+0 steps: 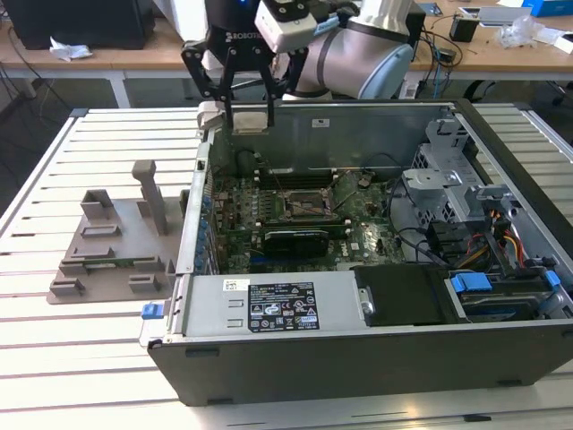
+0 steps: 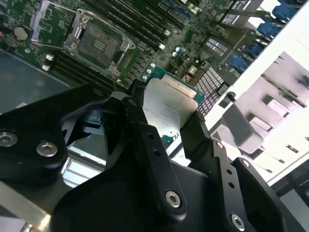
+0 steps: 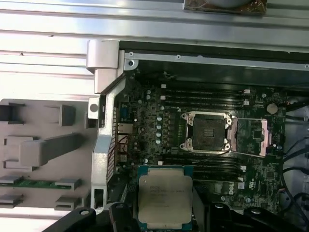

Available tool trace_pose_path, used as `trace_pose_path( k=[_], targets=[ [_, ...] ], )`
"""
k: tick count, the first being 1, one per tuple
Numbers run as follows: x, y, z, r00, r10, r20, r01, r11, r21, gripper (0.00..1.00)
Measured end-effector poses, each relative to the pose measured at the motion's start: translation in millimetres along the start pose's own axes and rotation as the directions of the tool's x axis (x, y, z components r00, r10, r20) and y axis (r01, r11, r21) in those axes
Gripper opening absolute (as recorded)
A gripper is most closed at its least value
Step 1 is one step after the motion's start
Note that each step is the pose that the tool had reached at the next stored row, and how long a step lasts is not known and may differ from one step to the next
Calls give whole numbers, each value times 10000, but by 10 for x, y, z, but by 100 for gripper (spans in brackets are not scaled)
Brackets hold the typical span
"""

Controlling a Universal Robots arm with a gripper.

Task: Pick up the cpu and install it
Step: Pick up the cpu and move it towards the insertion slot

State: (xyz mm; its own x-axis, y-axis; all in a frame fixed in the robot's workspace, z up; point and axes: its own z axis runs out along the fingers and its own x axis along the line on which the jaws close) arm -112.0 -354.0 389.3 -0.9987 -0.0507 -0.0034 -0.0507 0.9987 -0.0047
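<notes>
My gripper [image 1: 250, 115] hangs above the back left corner of the open computer case [image 1: 358, 358], shut on the cpu [image 1: 251, 123]. In both wrist views the cpu [image 2: 169, 107] [image 3: 164, 197] is a flat silvery square with a thin green rim, clamped by its two opposite edges between the black fingers [image 2: 145, 130]. The open, empty motherboard socket [image 1: 300, 206] [image 3: 210, 131] [image 2: 99, 43] lies lower down inside the case, off to the side of the cpu, with its metal frame and lever raised.
A grey plastic tray [image 1: 107, 260] [image 3: 43, 145] with upright posts lies on the slatted table to the exterior view's left of the case. The case walls, memory slots, power supply [image 1: 277, 309], drive cage and cables surround the socket.
</notes>
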Motion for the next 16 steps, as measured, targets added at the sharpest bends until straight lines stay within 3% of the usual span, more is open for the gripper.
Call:
trace_pose_path(
  k=[2, 5, 7, 16],
  targets=[
    [-49, 3, 16, 10000, 1, -5, -1, 10000, 1, 54],
    [-195, 23, 81, 10000, 0, -24, 0, 10000, 4, 54],
    [-285, 46, 164, 10000, 1, -41, -1, 10000, 10, 54],
    [-507, 72, 363, 10000, 1, -60, -1, 10000, 20, 54]
  ],
)
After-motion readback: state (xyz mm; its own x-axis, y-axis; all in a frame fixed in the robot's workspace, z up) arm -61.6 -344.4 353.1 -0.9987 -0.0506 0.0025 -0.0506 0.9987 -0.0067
